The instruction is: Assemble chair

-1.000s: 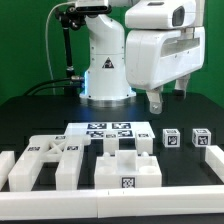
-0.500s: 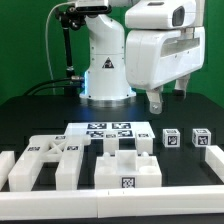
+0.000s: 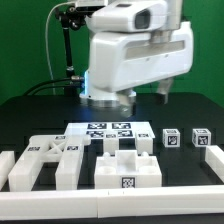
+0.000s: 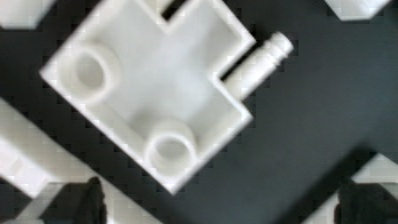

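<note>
The chair parts lie loose on the black table. An X-braced panel [image 3: 50, 156] is at the exterior view's left. A notched flat slab [image 3: 127, 167] lies at the front middle, with blocky pieces [image 3: 125, 146] just behind it. Two small tagged posts [image 3: 172, 138] [image 3: 200, 137] stand at the right. My gripper [image 3: 147, 97] hangs open and empty high above the table, behind the parts. The blurred wrist view shows a white slab [image 4: 151, 90] with two round holes and a peg [image 4: 263, 55] beyond my open gripper [image 4: 217, 210], whose fingertips [image 4: 71, 205] are apart from it.
The marker board [image 3: 105, 129] lies flat behind the parts, in front of the robot base [image 3: 105, 90]. Long plain white rails lie at the left edge [image 3: 6, 165] and the right edge [image 3: 213, 160] of the work area.
The arm's head has swung toward the exterior view's left and turned. The fingers stay open and empty. The parts on the table have not moved.
</note>
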Tool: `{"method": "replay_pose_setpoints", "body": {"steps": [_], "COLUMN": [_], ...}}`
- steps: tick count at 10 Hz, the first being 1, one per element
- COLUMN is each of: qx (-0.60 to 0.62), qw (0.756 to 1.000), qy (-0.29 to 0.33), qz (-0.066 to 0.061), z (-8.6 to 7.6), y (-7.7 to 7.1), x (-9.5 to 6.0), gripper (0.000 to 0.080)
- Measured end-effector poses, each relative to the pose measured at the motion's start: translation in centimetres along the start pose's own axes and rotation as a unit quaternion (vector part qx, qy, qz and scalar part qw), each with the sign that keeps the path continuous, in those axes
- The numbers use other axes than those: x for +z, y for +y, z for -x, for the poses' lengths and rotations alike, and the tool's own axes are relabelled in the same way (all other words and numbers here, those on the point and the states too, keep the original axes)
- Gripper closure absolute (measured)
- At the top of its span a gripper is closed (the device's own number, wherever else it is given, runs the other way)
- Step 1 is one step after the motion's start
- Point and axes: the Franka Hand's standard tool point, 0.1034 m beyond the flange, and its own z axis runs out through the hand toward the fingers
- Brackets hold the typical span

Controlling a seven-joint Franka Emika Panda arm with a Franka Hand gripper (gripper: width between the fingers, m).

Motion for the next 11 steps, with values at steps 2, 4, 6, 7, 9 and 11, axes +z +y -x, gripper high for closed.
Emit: {"method": "replay_pose_setpoints", "body": {"steps": [2,4,6,7,9,11], "qx": [-0.004,-0.004,0.064,0.119,0.143,0.149], "qw": [1.0,1.0,0.998,0.993,0.988,0.988], "qy": [0.006,0.005,0.006,0.0,0.006,0.006], "qz": [-0.022,-0.022,-0.016,-0.02,-0.054,-0.05], "z": [0.0,0.1,0.8,1.0,1.3,1.3], "y": [-0.1,-0.1,1.2,1.7,3.5,3.7], "x": [-0.3,-0.2,1.0,1.9,2.7,2.7], "gripper": [0.0149,0.0149,0.0149,0.0149,0.0149,0.0149]}}
